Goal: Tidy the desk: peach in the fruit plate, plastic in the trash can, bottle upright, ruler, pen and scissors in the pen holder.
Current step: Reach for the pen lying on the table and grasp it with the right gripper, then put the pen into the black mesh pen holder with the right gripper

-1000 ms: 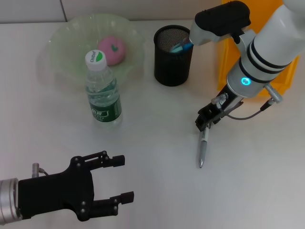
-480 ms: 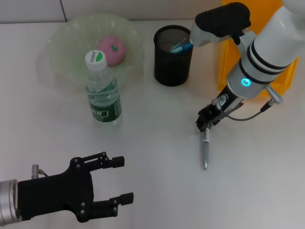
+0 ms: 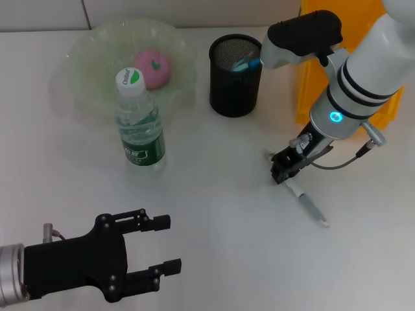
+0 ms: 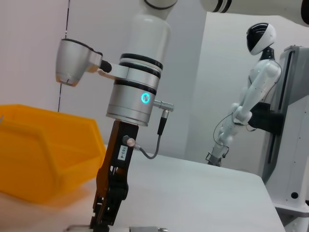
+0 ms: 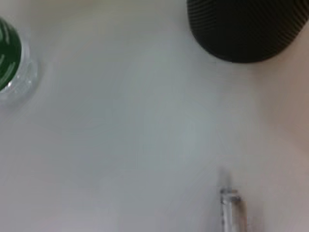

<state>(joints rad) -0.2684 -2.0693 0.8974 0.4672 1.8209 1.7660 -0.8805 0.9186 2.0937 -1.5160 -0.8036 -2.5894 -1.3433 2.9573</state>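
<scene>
My right gripper (image 3: 283,170) is closing on the pen (image 3: 310,207), which slants out to the right just over the table. The pen (image 5: 231,208) also shows in the right wrist view. The black mesh pen holder (image 3: 235,78) stands behind it with blue-handled things (image 3: 245,63) inside. The pink peach (image 3: 152,68) lies in the green fruit plate (image 3: 84,52). In front of the plate, the bottle (image 3: 139,123) stands upright. My left gripper (image 3: 170,243) rests open at the near left. The plastic is out of view, and I cannot make out the ruler or scissors.
An orange bin (image 3: 310,91) stands behind my right arm, beside the pen holder. The left wrist view shows the same bin (image 4: 43,154) and my right gripper (image 4: 108,203). A white humanoid robot (image 4: 251,87) stands far off beyond the table.
The pen has swung from pointing toward the table's near edge to slanting out to the right. My right gripper shifted slightly right with it. The left arm stayed still.
</scene>
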